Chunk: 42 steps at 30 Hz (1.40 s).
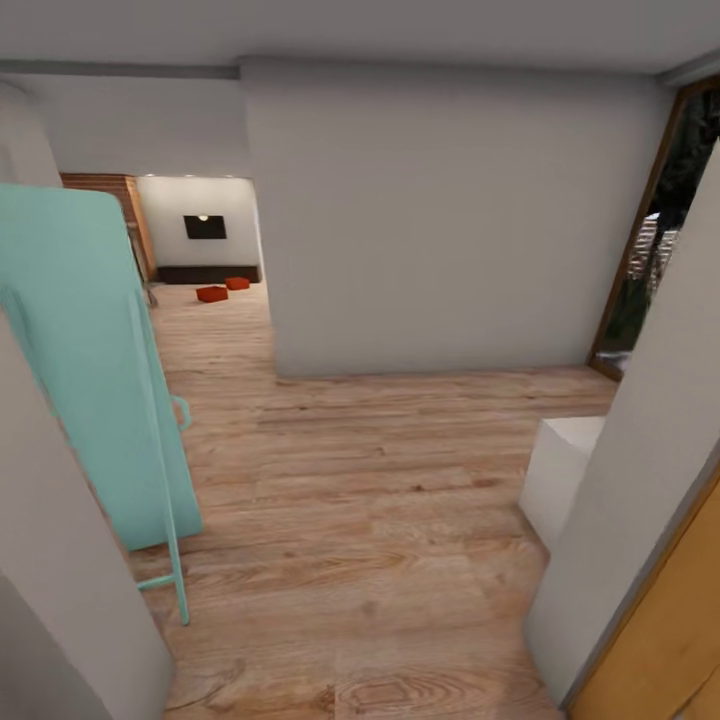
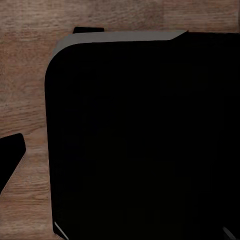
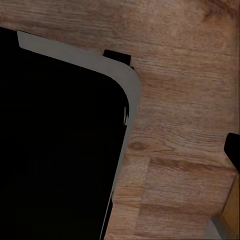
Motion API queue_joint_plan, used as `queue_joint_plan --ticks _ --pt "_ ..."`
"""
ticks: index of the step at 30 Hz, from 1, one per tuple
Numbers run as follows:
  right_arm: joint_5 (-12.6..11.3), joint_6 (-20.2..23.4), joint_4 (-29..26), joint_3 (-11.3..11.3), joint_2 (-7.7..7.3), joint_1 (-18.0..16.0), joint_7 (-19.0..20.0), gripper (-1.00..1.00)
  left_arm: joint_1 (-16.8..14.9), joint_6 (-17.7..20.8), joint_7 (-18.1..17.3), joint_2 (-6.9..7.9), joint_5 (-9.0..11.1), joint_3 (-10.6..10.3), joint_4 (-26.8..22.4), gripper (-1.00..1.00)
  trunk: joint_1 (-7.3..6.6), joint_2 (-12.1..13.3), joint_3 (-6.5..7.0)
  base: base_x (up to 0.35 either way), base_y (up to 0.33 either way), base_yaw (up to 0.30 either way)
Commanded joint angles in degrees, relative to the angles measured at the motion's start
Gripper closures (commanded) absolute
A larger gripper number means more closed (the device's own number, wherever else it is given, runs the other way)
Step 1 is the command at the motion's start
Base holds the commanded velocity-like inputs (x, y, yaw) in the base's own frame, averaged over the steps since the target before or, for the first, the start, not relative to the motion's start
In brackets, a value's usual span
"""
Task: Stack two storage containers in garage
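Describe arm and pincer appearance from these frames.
Left wrist view: a matte black wedge, possibly a pincer finger; right wrist view has a similar black tab. Both show a black rounded-corner body with pale grey rim, probably the robot's own. No cables or markings discernible.

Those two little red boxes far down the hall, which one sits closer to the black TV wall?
The right-hand storage container sits closer to the low dark cabinet; the left-hand storage container lies nearer the camera.

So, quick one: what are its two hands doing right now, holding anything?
Left gripper: cannot be told; its wrist view shows a black rounded body over wood plank floor.
Right gripper: cannot be told either.
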Motion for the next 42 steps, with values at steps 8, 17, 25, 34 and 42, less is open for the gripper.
queue_joint_plan --ticks 8,17,25,34,42 --pt "-0.7 -0.3 0.2 0.4 -0.14 -0.1 0.3 -1.00 0.0 -0.2 -0.1 -0.01 0.2 0.0 0.0 -1.00 0.03 0.0 -0.13 0.316 0.000 0.053" --pt "-0.9 -0.3 0.2 0.4 -0.12 -0.1 0.3 -1.00 0.0 -0.1 -0.1 -0.01 0.2 0.0 0.0 -1.00 0.03 0.0 -0.13 0.316 0.000 0.001" --pt "-0.9 -0.3 0.2 0.4 -0.12 -0.1 0.3 -1.00 0.0 -0.1 -0.1 -0.01 0.2 0.0 0.0 -1.00 0.03 0.0 -0.13 0.316 0.000 0.000" --pt "-0.9 -0.3 0.2 0.4 -0.02 -0.1 0.3 -1.00 0.0 -0.1 -0.1 -0.01 0.2 0.0 0.0 -1.00 0.03 0.0 -0.13 0.316 0.000 0.000" --pt "-0.9 -0.3 0.2 0.4 0.03 -0.1 0.3 -1.00 0.0 -0.1 -0.1 -0.01 0.2 0.0 0.0 -1.00 0.03 0.0 -0.13 0.317 0.000 0.000"
